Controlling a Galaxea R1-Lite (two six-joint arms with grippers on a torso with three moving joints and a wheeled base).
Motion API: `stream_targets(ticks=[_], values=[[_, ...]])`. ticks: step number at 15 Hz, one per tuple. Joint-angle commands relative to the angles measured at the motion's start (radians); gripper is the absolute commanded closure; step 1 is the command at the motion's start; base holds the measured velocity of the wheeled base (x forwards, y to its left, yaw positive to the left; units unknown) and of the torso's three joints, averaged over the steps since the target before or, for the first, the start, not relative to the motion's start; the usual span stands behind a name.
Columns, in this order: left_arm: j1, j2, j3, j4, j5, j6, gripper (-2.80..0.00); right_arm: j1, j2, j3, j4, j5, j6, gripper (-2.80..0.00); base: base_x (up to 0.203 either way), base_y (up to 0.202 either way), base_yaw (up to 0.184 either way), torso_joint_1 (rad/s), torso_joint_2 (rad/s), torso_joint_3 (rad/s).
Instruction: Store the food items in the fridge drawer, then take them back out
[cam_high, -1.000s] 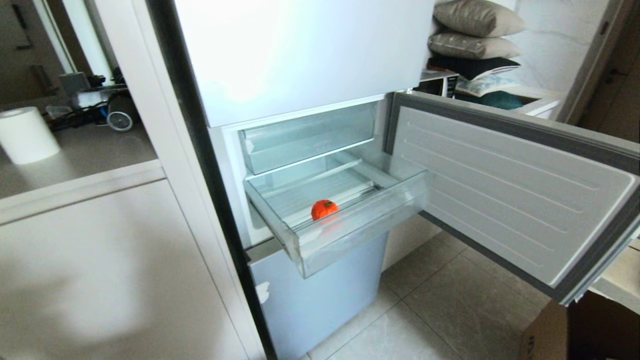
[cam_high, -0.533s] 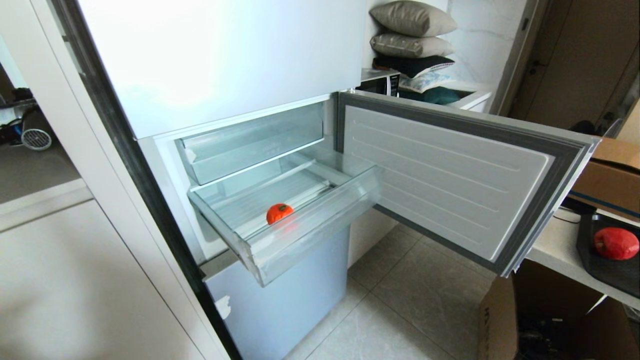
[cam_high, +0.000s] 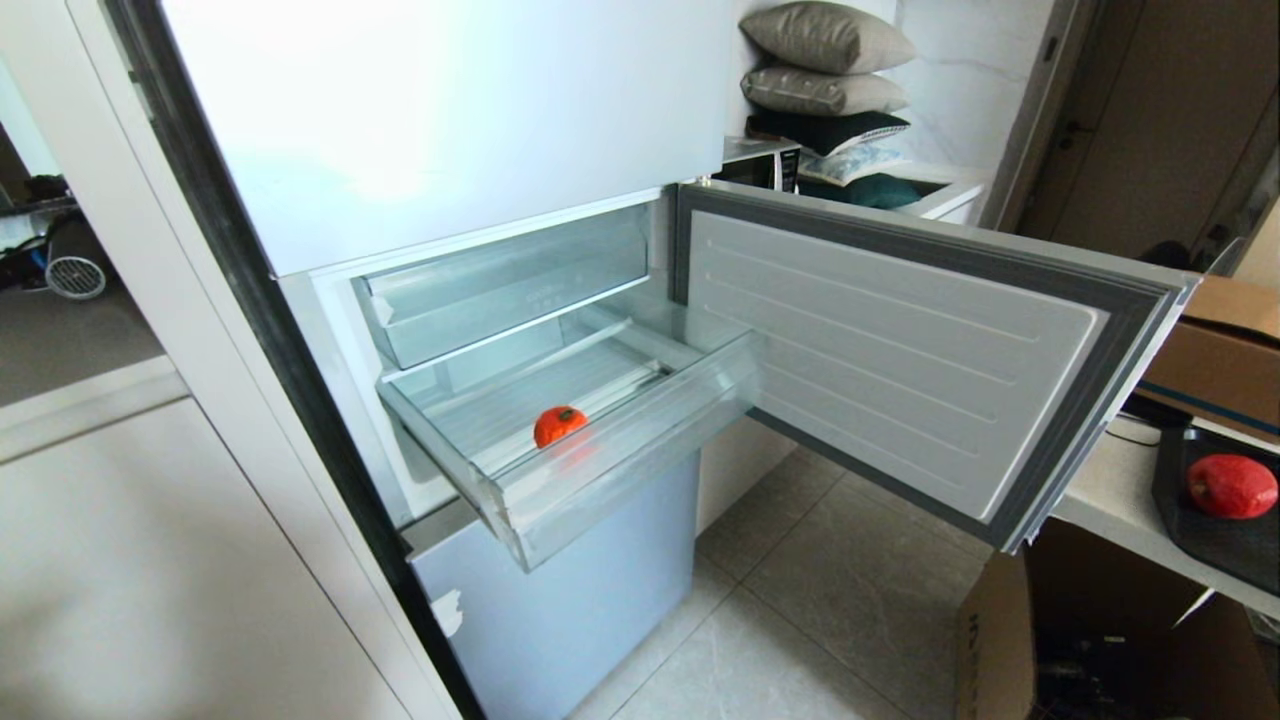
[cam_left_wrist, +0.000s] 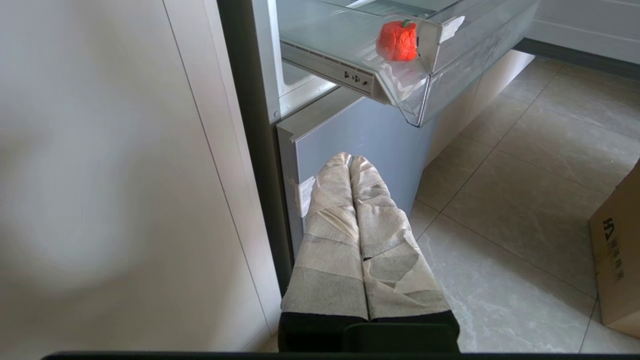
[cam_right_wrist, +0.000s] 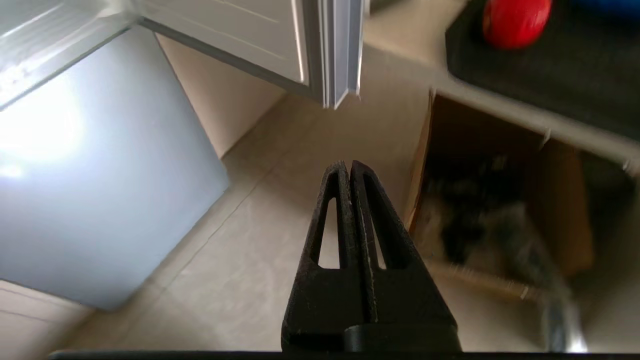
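Note:
The fridge drawer is pulled out, clear-walled. An orange-red fruit with a green stem lies inside it near the front; the left wrist view shows the same fruit in the drawer's corner. A deeper red fruit rests on a black tray on the counter at the far right, and the right wrist view catches it too. My left gripper, wrapped in pale tape, hangs shut and empty below the drawer. My right gripper is shut and empty over the floor. Neither arm appears in the head view.
The fridge door swings open to the right, its edge close to the counter. A shallower clear tray sits above the drawer, a glossy blue panel below. An open cardboard box stands on the tiled floor under the counter.
The head view has swung to the right, bringing the counter, black tray and red fruit into sight; since half a second ago it has barely shifted. The orange-red fruit has stayed in the drawer.

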Motion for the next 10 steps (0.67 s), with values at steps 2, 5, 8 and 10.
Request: stream_targets(ticks=[2,5,8,10], values=[[0.000,0.002,-0.001,0.000,0.000,0.000,0.00,-0.041,0.461,-0.068,-0.172,-0.022,0.118,0.00,0.000,0.000,0.000,0.000,0.00,0.000],[0.000,0.002,0.000,0.000,0.000,0.000,0.00,-0.211,0.748,-0.108,-0.453,-0.028,0.150,0.00,0.000,0.000,0.000,0.000,0.00,0.000],[0.000,0.002,0.000,0.000,0.000,0.000,0.00,-0.375,0.931,-0.177,-0.656,0.021,0.121,0.00,0.000,0.000,0.000,0.000,0.00,0.000],[0.000,0.002,0.000,0.000,0.000,0.000,0.00,-0.462,1.001,-0.220,-0.705,0.113,0.061,0.00,0.000,0.000,0.000,0.000,0.00,0.000]])
